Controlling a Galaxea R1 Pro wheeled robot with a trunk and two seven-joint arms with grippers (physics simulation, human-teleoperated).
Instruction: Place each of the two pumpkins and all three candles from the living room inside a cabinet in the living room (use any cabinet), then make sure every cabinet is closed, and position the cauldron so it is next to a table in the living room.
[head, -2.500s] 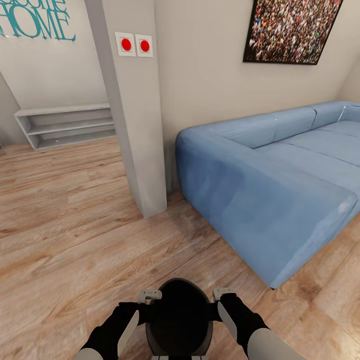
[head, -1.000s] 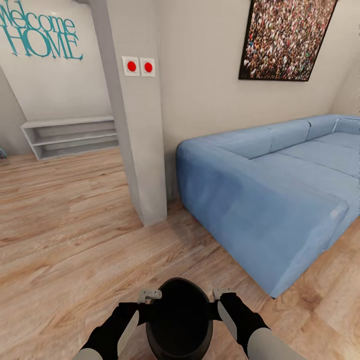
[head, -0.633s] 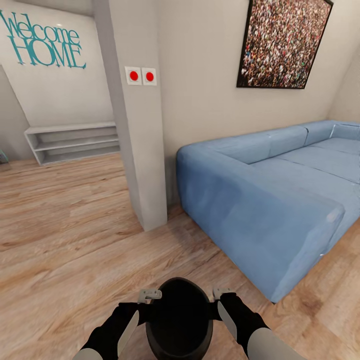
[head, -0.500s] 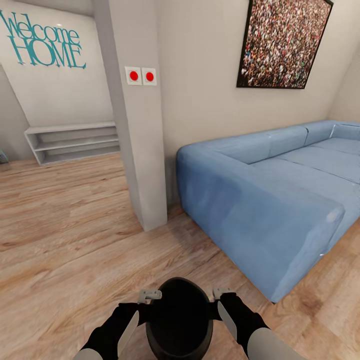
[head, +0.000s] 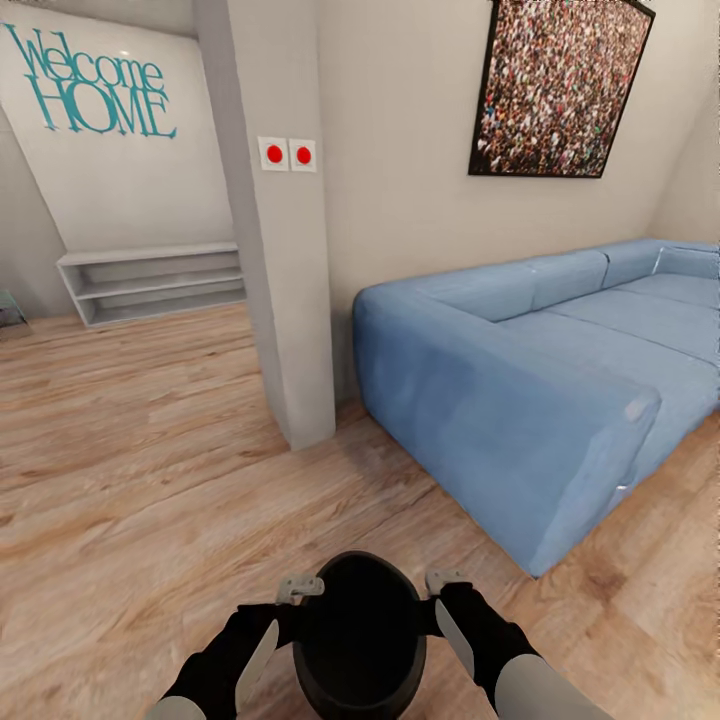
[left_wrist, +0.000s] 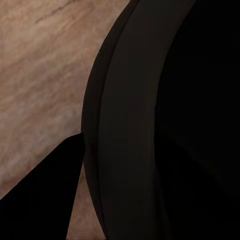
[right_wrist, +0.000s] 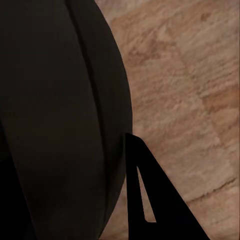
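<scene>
A black round cauldron (head: 358, 630) hangs over the wooden floor at the bottom middle of the head view, held between both arms. My left gripper (head: 298, 589) is clamped on its left rim and my right gripper (head: 443, 581) on its right rim. The left wrist view has the cauldron's dark wall (left_wrist: 150, 125) pressed close, with one dark finger (left_wrist: 45, 200) beside it. The right wrist view has the same dark wall (right_wrist: 55, 100) with a finger (right_wrist: 150, 210) against it. The pumpkins, the candles, the cabinet and the table are out of view.
A large blue sofa (head: 540, 380) stands ahead on the right, its near corner close. A grey pillar (head: 285, 280) with two red buttons rises ahead at the left of the sofa. A low grey shelf (head: 150, 282) lines the far left wall. Open wooden floor (head: 130, 450) lies at the left.
The whole picture has shifted: the camera has tilted up and turned a little, so more of the wall shows. The cauldron and both grippers keep their place in the view.
</scene>
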